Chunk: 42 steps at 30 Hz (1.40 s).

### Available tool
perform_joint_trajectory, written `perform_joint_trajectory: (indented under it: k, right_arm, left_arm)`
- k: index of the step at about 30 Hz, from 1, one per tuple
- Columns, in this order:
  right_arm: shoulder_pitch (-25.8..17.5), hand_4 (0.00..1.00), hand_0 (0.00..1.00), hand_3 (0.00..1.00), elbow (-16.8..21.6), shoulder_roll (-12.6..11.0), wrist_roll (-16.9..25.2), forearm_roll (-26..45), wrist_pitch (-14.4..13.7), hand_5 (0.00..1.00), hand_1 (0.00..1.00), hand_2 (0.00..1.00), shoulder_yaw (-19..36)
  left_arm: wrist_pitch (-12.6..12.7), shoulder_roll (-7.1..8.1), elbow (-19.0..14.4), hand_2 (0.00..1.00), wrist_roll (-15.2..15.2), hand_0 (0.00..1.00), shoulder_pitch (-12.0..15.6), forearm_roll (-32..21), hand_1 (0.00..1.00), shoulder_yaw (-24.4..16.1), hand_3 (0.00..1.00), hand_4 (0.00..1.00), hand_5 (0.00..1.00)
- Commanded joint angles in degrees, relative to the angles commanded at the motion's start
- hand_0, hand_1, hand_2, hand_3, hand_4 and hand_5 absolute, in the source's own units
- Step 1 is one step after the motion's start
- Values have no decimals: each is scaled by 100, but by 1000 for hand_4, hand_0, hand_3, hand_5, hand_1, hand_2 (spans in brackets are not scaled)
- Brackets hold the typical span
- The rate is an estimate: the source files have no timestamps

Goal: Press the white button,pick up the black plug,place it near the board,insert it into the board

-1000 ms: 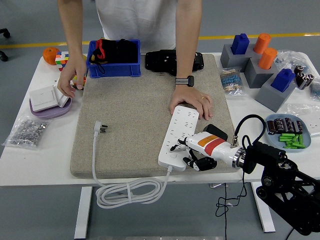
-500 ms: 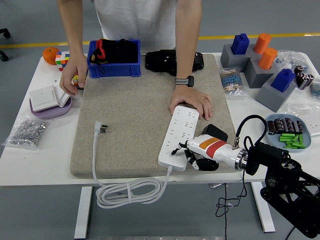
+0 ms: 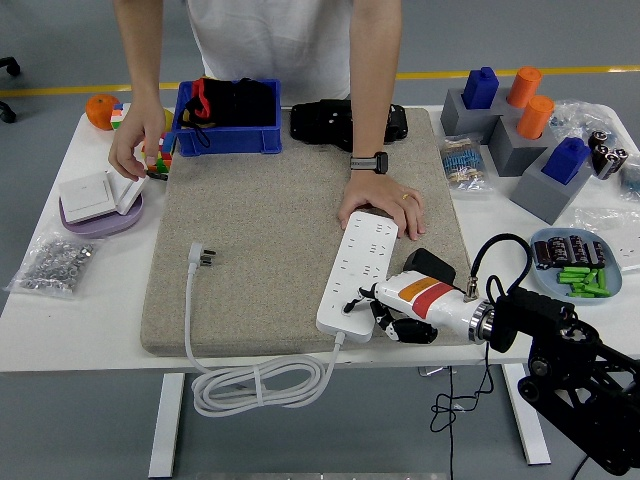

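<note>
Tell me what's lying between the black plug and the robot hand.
In the head view, nothing lies between the black plug and the right robot hand; they sit side by side, with bare mat behind.

Person [image 3: 275, 40] at frame top cut off above chest by upper edge. Right arm [image 3: 580, 370] runs out at lower right corner. Right hand [image 3: 392, 308] at lower centre: fingertips against power strip [image 3: 357, 275], contact with button too small to tell. Desk [image 3: 80, 300] right end cropped. Bin [image 3: 228, 118] contents at upper left dark, indistinct.
</note>
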Motion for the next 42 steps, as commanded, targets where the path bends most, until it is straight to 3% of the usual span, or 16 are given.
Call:
perform_joint_trajectory:
  k: [11, 19, 20, 25, 26, 31, 32, 37, 38, 42]
  right_arm:
    - [1, 24, 2, 742, -20, -22, -9, -26, 2, 2, 2, 71, -120]
    - [2, 26, 2, 742, 496, -78, 45, 288, -29, 2, 2, 70, 236]
    - [-3, 138, 2, 744, 570, -85, 84, 338, -72, 2, 2, 80, 286]
    - [-77, 138, 2, 744, 878, -82, 201, 727, -101, 2, 2, 80, 644]
    - [-98, 632, 268, 742, 892, -78, 224, 834, -81, 61, 236, 283, 731]
    - [-196, 632, 268, 742, 620, -30, 26, 1270, 268, 61, 236, 283, 1082]
    - [-217, 998, 803, 876, 546, -22, -25, 1261, 346, 291, 820, 811, 1154]
    - [-241, 998, 803, 876, 185, 20, -124, 1633, 394, 291, 820, 811, 1265]
    - [-231, 998, 907, 953, 72, 37, -154, 1746, 367, 509, 928, 925, 1270]
    - [-212, 998, 907, 953, -196, 85, -188, 1928, 244, 509, 928, 925, 1290]
  left_arm:
    - [-2, -14, 0, 694, -7, 739, -1, -27, 719, 32, 764, 686, 288]
    - [3, -9, 0, 694, -4, 739, -4, -2, 719, -4, 763, 686, 288]
    - [1, -8, 0, 694, -6, 739, -7, -12, 719, 9, 765, 686, 288]
    - [0, -14, 0, 694, -12, 739, -13, -19, 719, 18, 765, 686, 288]
    - [0, -14, 0, 694, -11, 739, -12, -20, 719, 18, 763, 686, 288]
    - [3, -16, 0, 694, -3, 739, -6, 10, 719, -20, 763, 686, 288]
    - [4, -17, 0, 694, -3, 739, -4, 9, 719, -21, 764, 686, 289]
    - [3, -25, 0, 694, 11, 739, -2, 33, 719, -40, 764, 686, 289]
    - [3, -28, 0, 694, 7, 739, -3, 24, 719, -32, 764, 686, 290]
    - [2, -34, 0, 694, -11, 739, -10, -13, 719, 5, 764, 686, 290]
